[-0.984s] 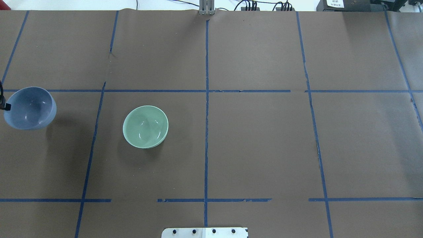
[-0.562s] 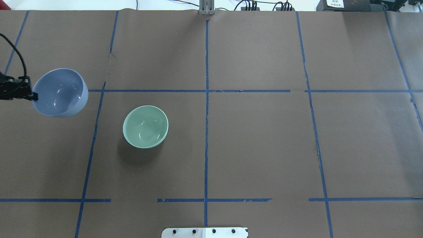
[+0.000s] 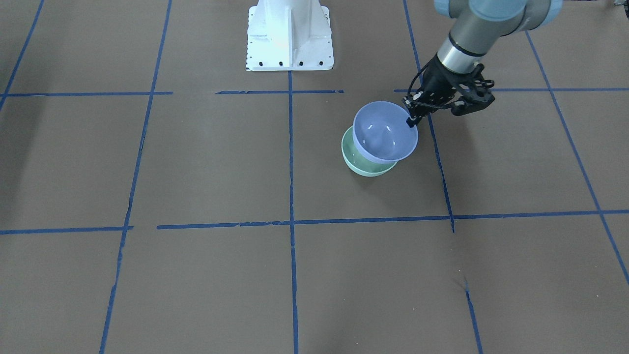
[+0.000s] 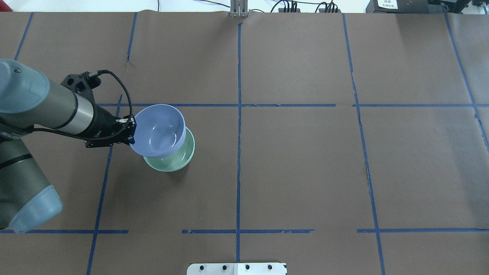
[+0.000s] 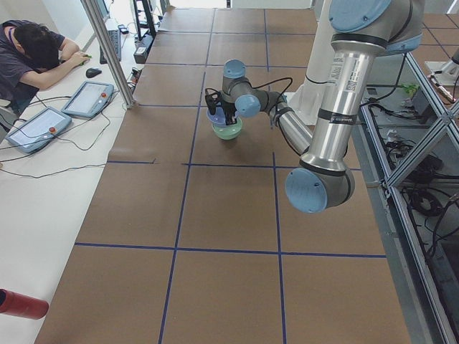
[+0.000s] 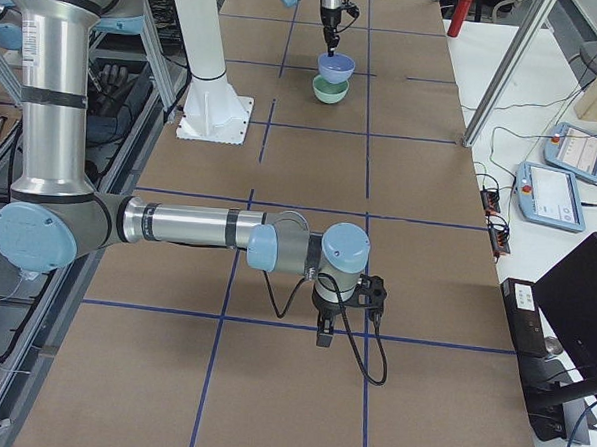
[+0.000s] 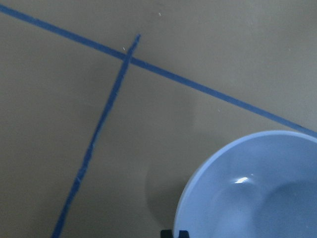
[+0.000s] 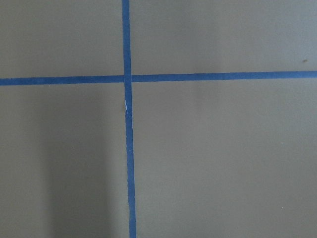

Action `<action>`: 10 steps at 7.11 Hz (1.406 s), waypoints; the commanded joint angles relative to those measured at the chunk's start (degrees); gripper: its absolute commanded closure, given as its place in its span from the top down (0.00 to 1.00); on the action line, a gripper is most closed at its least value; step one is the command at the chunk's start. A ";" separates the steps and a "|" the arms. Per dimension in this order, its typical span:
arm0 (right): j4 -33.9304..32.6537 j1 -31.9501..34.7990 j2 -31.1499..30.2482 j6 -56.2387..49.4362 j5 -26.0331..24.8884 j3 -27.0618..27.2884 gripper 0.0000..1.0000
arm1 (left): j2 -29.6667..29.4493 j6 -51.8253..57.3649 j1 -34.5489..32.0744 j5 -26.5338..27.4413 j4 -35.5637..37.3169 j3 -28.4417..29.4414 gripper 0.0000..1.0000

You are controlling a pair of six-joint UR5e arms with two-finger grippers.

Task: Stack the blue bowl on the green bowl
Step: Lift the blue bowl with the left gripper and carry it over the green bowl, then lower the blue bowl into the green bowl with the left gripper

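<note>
The blue bowl (image 4: 158, 130) hangs just above the green bowl (image 4: 179, 160) and covers most of it; I cannot tell if they touch. My left gripper (image 4: 131, 130) is shut on the blue bowl's rim on the side nearest the arm. In the front view the blue bowl (image 3: 385, 132) sits over the green bowl (image 3: 366, 164), with the left gripper (image 3: 410, 120) at its rim. The left wrist view shows the blue bowl (image 7: 257, 188) at the lower right. My right gripper (image 6: 325, 333) shows only in the right side view, over bare table; I cannot tell if it is open.
The table is covered in brown paper (image 4: 305, 160) with blue tape lines. The white robot base (image 3: 290, 34) stands at the near edge. A person (image 5: 32, 54) and tablets (image 5: 86, 97) are at a side table beyond the far edge.
My left arm has carried the blue bowl from the table's far left rightward, to over the green bowl. The green bowl has not moved.
</note>
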 commanded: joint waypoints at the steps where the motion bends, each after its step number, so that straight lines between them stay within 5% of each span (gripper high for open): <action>1: 0.00 0.00 0.00 -0.04 0.00 0.00 1.00 | -1.24 -1.97 3.11 2.38 0.60 1.74 0.00; 9: 0.00 0.00 0.00 -0.04 0.00 0.00 1.00 | -1.41 -1.80 3.91 2.31 -0.01 5.26 0.00; 10: 0.00 0.00 0.00 0.05 0.00 0.00 1.00 | -1.50 -1.71 3.91 2.39 -0.01 5.17 0.41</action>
